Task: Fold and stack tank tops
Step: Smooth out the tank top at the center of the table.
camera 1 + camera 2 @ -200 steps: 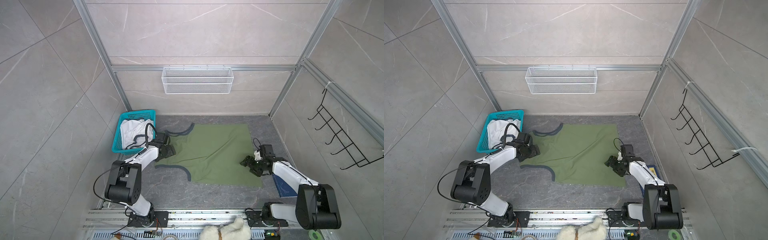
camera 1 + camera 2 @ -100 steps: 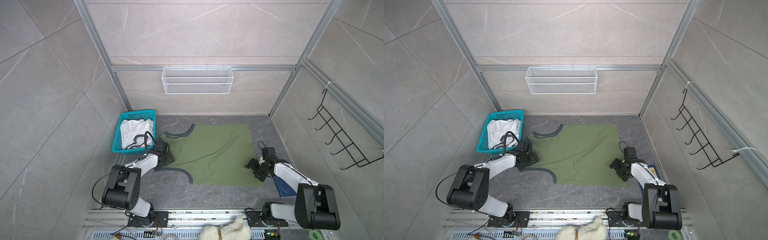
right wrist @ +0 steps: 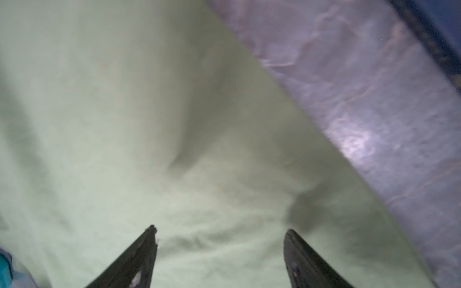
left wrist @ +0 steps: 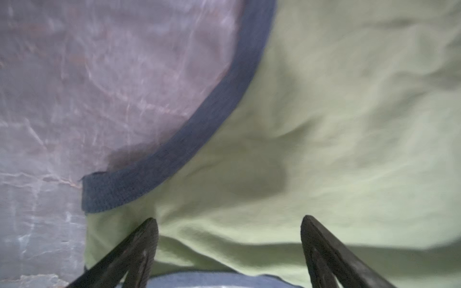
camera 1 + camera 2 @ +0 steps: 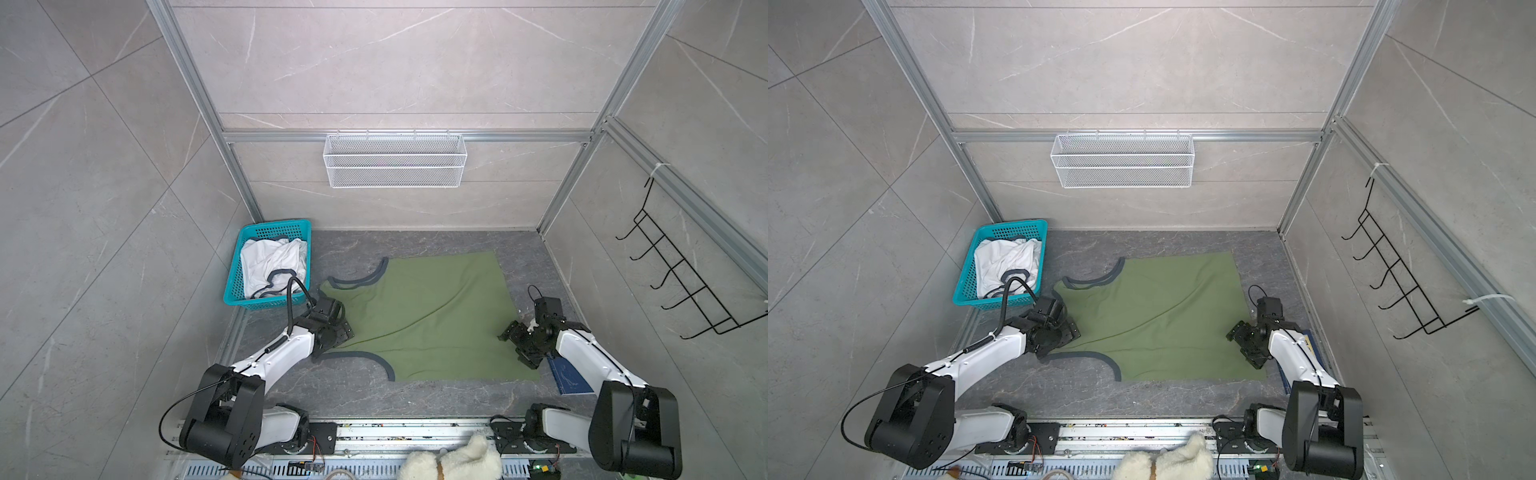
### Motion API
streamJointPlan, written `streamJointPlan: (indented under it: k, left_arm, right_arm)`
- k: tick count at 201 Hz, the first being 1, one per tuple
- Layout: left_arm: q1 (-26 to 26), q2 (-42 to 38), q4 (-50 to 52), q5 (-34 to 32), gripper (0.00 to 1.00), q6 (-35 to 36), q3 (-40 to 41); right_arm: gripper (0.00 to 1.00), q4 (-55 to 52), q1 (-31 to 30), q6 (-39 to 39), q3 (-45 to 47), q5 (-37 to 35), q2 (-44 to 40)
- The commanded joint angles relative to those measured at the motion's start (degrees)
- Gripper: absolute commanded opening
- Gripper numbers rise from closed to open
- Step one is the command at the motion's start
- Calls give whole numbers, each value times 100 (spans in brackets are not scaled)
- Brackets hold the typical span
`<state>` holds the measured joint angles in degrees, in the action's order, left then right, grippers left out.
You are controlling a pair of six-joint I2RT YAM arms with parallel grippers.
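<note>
Left pincer [image 4: 228,220] and right pincer [image 3: 220,229] gape wide, empty, over the olive tank top [image 5: 432,316] spread between them on the bench [image 5: 415,245]; the white tank top [image 5: 270,262] fills a basket [image 5: 274,225] near the left one.

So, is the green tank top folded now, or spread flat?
Spread flat: the green tank top lies open on the table, both armholes and the straight hem showing.

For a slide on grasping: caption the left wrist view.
Open left gripper poised over the olive tank top, beside its navy trim, on the grey table.
</note>
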<state>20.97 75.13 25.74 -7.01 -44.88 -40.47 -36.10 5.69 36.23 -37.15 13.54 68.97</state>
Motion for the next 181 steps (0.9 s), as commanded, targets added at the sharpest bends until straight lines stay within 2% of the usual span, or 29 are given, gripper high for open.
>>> streamJointPlan:
  k: [1, 34, 52, 90, 135, 181]
  left_arm:
    - [153, 236, 52, -68, 91, 348, -879]
    - [137, 1353, 391, -761, 90, 936, -2321]
    - [80, 2171, 808, -1182, 90, 1070, -3174]
    - [-199, 3570, 1290, -1571, 88, 1079, -4434]
    - [-286, 4471, 1932, -2392, 80, 1367, -5655]
    - [-289, 5082, 2408, -2479, 69, 1519, -6253]
  right_arm:
    - [81, -350, -607, -251, -482, 87, -361]
    - [81, -293, -1412, -177, -576, -233, -581]
    - [81, -338, -1453, -283, -590, -415, -647]
    - [81, -434, -1449, -520, -737, -790, -566]
    - [81, -270, -1449, -553, -715, -784, -336]
    - [81, -201, -1454, -554, -609, -863, -185]
